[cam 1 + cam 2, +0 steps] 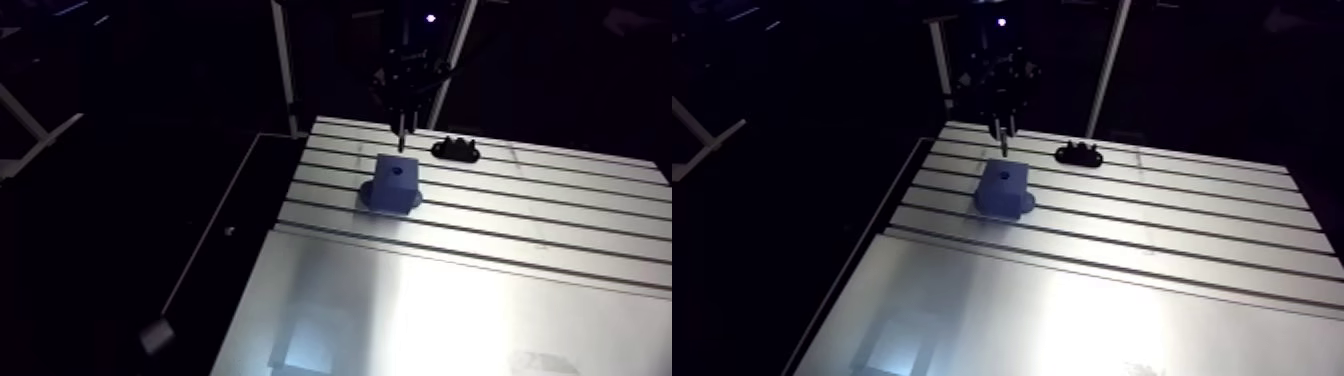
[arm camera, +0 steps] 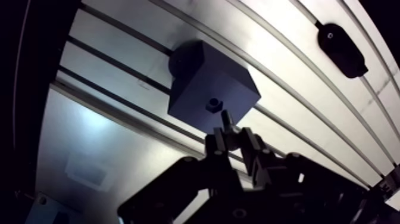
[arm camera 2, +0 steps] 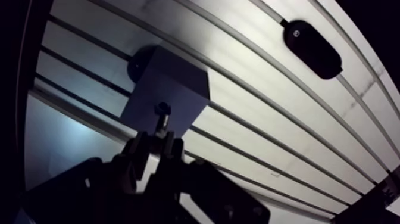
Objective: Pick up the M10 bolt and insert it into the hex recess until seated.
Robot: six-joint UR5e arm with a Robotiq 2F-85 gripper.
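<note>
Slotted aluminium bench (image 1: 560,200) carries a blue block (image 1: 393,180) standing across its slots, with the hex recess (image 2: 213,106) in the block's top face. The hand (image 2: 229,138) hangs directly above the block, its two fingers clamped on the M10 bolt (image 2: 225,119). The bolt points down at the recess, and its tip is just short of the opening, not yet entered.

Risks:
- **Offset:** the tip appears slightly to one side of the recess. A straight descent could land it on the block's top face and drive the bolt up through the grip.
- **Tilt:** any tilt of the bolt would bind it against the recess wall. Tilt cannot be judged here.
- **Fastening:** whether the block is fastened down cannot be told. If it is loose, side load would shift it.

Clearance: a black fixture (image 1: 455,150) lies beyond the block, well apart from it and outside the descent line. The bench's side edge runs near the block, and open bench lies on the block's other sides.
</note>
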